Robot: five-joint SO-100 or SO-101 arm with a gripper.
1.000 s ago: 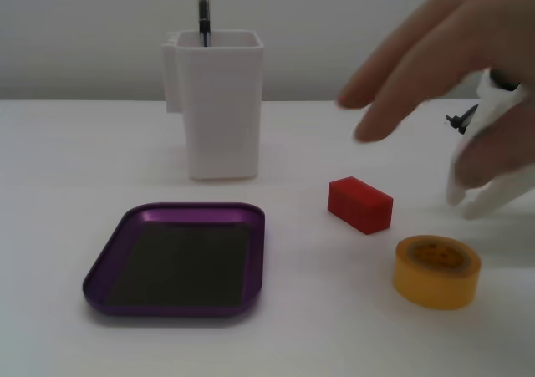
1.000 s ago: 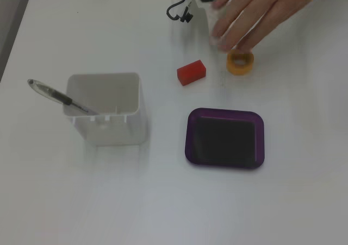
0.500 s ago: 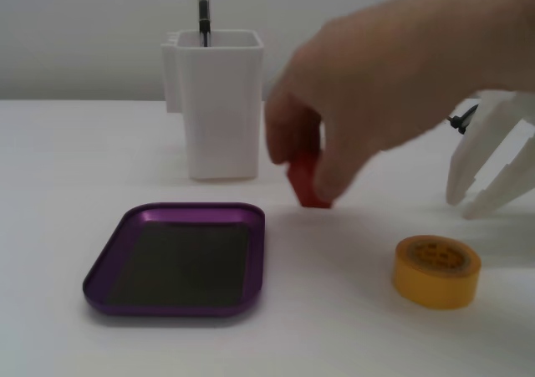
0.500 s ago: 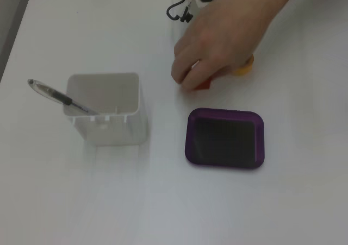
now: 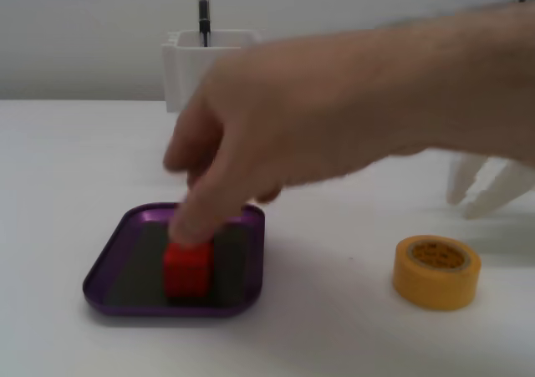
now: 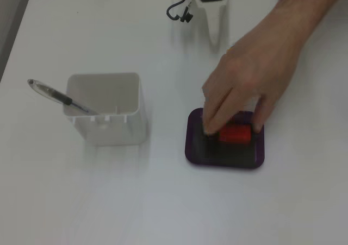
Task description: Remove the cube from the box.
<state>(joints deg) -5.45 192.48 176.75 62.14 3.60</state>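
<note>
The red cube (image 5: 186, 270) lies inside the purple box (image 5: 107, 270), near its front middle. A person's hand (image 5: 334, 101) reaches in from the right and its fingers touch the top of the cube. In the other fixed view the hand (image 6: 261, 60) covers the back of the box (image 6: 196, 152) and grips the cube (image 6: 235, 133). My white gripper (image 5: 465, 208) rests on the table at the right, well away from the box, with its fingertips close together and nothing in it. It also shows at the top of the other fixed view (image 6: 217, 43).
A tall white square container (image 6: 109, 112) with a pen (image 6: 57, 95) in it stands left of the box; in a fixed view it is behind the hand (image 5: 188, 63). A yellow tape roll (image 5: 436, 271) lies right of the box.
</note>
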